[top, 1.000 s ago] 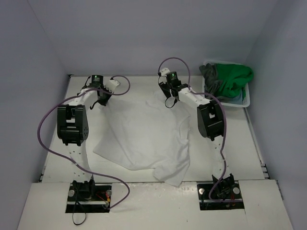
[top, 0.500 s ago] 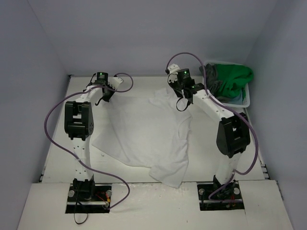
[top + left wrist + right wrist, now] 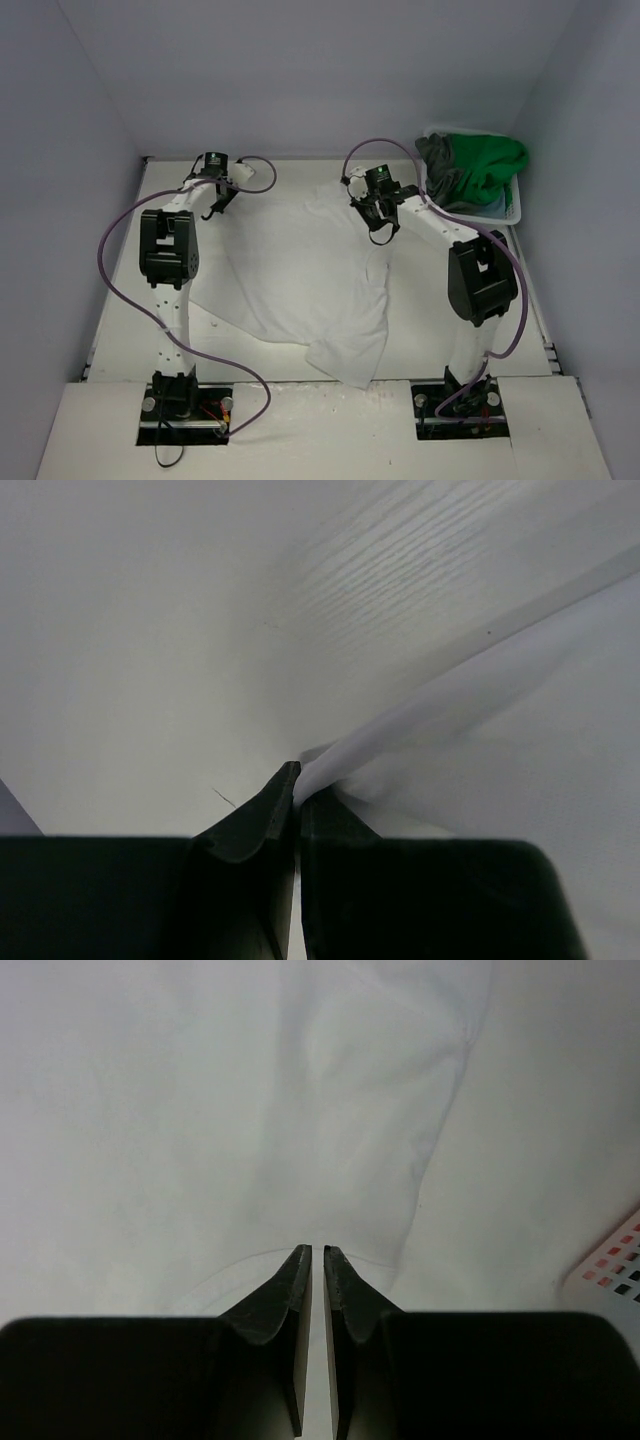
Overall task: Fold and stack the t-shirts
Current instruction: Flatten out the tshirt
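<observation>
Nearest you, the white shirt (image 3: 300, 280) lies spread on the table (image 3: 120, 290) btwn both arms. Its loose, rumpled near edge sits well back from either pincer, toward the bases. From there the cloth runs away from you to the two far corners, where the pincers are. Your left pincer (image 3: 298, 780) is clamped tight on the shirt's far-left corner. In the wrist view a thin fold comes out from btwn the tips and fans off to the pincer's right, w/ bare tabletop ahead and to its left. Your right pincer (image 3: 312, 1250) has its jaws pinched nearly together, only a sliver showing btwn them. The tips are empty and hover above the far-right part of the shirt. Cloth spreads ahead and left of this pincer, bare table to its right, and the white basket's side w/ rows of small holes is just at the wrist view's right edge. Beyond and right of the right pincer, well apart, a white basket (image 3: 510, 212) stands in the far corner. It holds a green shirt (image 3: 490, 165) heaped over the rim and a dark grey shirt (image 3: 437, 160) on the side facing the pincer.
</observation>
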`<state>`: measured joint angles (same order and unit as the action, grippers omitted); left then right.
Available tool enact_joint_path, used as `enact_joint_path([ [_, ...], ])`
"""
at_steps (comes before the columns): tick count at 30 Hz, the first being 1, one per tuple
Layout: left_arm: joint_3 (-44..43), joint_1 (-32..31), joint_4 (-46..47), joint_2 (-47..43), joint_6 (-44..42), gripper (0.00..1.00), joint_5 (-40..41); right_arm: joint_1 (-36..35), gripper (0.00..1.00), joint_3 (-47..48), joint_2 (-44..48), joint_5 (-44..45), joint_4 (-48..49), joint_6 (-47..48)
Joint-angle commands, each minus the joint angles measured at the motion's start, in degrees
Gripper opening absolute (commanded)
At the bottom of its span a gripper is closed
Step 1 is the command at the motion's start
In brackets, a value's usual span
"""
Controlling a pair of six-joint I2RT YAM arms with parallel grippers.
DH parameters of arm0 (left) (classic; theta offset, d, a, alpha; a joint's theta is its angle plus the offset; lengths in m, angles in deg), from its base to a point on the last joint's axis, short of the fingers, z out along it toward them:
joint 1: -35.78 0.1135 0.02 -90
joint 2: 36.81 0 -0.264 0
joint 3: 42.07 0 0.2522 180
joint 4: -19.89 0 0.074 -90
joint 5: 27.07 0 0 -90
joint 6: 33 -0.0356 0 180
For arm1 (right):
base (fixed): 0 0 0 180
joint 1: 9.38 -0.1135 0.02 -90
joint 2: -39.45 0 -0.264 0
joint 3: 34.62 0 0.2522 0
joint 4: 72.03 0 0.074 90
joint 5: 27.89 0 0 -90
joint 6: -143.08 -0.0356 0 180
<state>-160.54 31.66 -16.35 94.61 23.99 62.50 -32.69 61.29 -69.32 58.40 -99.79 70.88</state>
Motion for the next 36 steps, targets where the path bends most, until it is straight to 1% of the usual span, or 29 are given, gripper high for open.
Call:
enact_joint_path([
  [1, -3.4, 0.43, -1.33, -0.11, -0.91, 0.0, 3.59, -0.33, 0.07, 1.08, -0.21, -1.13, 0.38, -0.14],
  [5, -2.35, 1.83, -1.69, -0.11, -1.61, 0.0, 4.21, -0.33, 0.08, 1.96, -1.7, -1.66, 0.38, -0.58],
  [9, -2.26, 3.06, -4.93, 0.07, -1.53, 0.0, 3.86, -0.33, 0.08, 3.01, -3.02, -1.3, 0.11, -0.75],
  [11, -1.56, 3.24, -4.86, -0.28, -1.0, 0.0, 4.2, -0.51, 0.08, 3.28, -3.46, -1.83, -0.24, -0.93],
  [12, -1.12, 3.24, -4.77, -1.07, -0.56, 0.09, 4.21, -0.59, 0.08, 3.28, -3.47, -1.92, -0.33, -1.1],
  [14, -0.59, 3.24, -4.77, -2.56, 1.62, 0.34, 2.28, -1.21, 0.08, 3.19, -3.47, -2.01, -0.42, -1.28],
  [15, -0.07, 3.24, -3.46, -4.74, 2.51, 0.43, 1.49, -1.39, 0.08, 3.11, -3.38, -2.01, -0.5, -1.37],
  [16, 0.9, 3.24, -2.58, -5.98, 3.47, 0.58, 0.44, -1.56, 0.07, 3.02, -3.38, -2.18, -0.5, -1.54],
  [17, 1.25, 3.24, -2.05, -7.13, 5.22, 0.66, -0.27, -1.91, 0.07, 3.02, -3.2, -2.36, -0.76, -1.63],
  [18, 2.3, 3.24, -0.91, -13.92, 9.07, 0.83, -4.98, -3.39, 0.04, 2.49, -3.2, -2.71, -1.11, -1.63],
  [19, 2.84, 3.24, -1.25, -15.12, 9.28, 0.83, -6.94, -3.84, 0.03, 2.49, -3.29, -2.54, -1.2, -1.63],
  [23, 6.26, 3.15, -5.54, -21.88, 9.81, 0.83, -10.11, -5.78, 0.01, 2.66, -3.46, -3.06, -1.21, -1.45],
  [25, 9.15, 3.15, -5.56, -24.79, 9.2, 0.83, -10.47, -6.04, 0.01, 3.54, -4.51, -4.2, -1.21, -1.46],
  [26, 12.74, 3.15, -4.43, -28.11, 8.85, 0.83, -10.65, -6.05, 0.01, 3.98, -5.04, -4.47, -1.21, -1.63],
  [29, 17.94, 3.24, -3.01, -33.31, 7.27, 0.83, -9.42, -6.92, 0.01, 4.95, -6.45, -4.65, -1.38, -1.63],
  [30, 18.57, 3.33, -3.88, -34.02, 7.18, 0.83, -9.42, -7.62, 0.0, 4.95, -6.63, -4.56, -1.38, -1.63],
  [32, 19.53, 3.33, -8.44, -36.48, 5.95, 0.83, -10.82, -8.41, 0.0, 4.78, -6.98, -4.47, -1.47, -1.54],
  [36, 25.5, 3.24, -14.16, -40.44, 3.75, 0.83, -15.12, -9.21, 0.0, 4.42, -7.51, -4.82, -1.38, -1.89],
])
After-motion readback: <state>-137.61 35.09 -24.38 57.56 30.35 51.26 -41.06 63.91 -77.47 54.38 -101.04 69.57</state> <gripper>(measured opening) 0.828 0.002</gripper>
